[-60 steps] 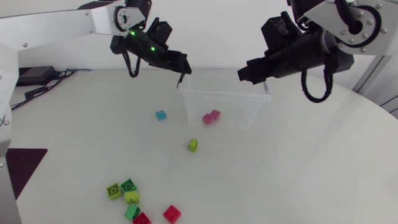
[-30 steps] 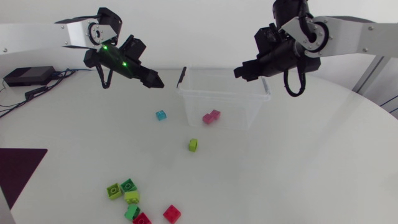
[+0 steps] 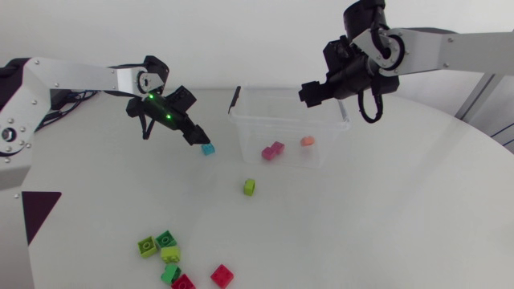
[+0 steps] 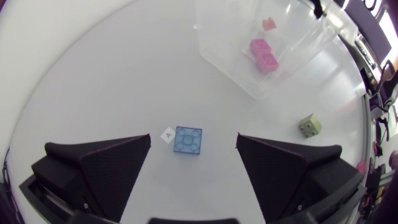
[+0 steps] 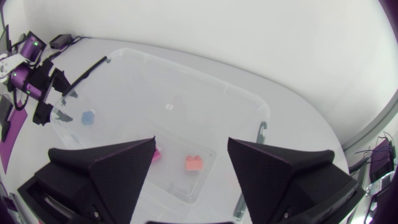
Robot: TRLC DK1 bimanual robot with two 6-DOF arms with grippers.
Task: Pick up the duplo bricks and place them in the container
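Container point(image 3: 289, 128) sat rear-centre on table point(image 3: 385, 209), three bricks point(image 3: 273, 150) in it. Lone brick point(image 3: 208, 148) lay left of it, another brick point(image 3: 250, 187) before it; brick cluster point(image 3: 170, 257) well apart, front left.

One clear box point(image 3: 265, 120) at 12 o'clock has three bricks: two pink bricks point(image 3: 273, 150), one orange brick point(image 3: 307, 141). Outside are eight: a bunch of six point(image 3: 170, 254) at 7 o'clock, one blue brick point(image 3: 208, 148), one green brick point(image 3: 250, 187).
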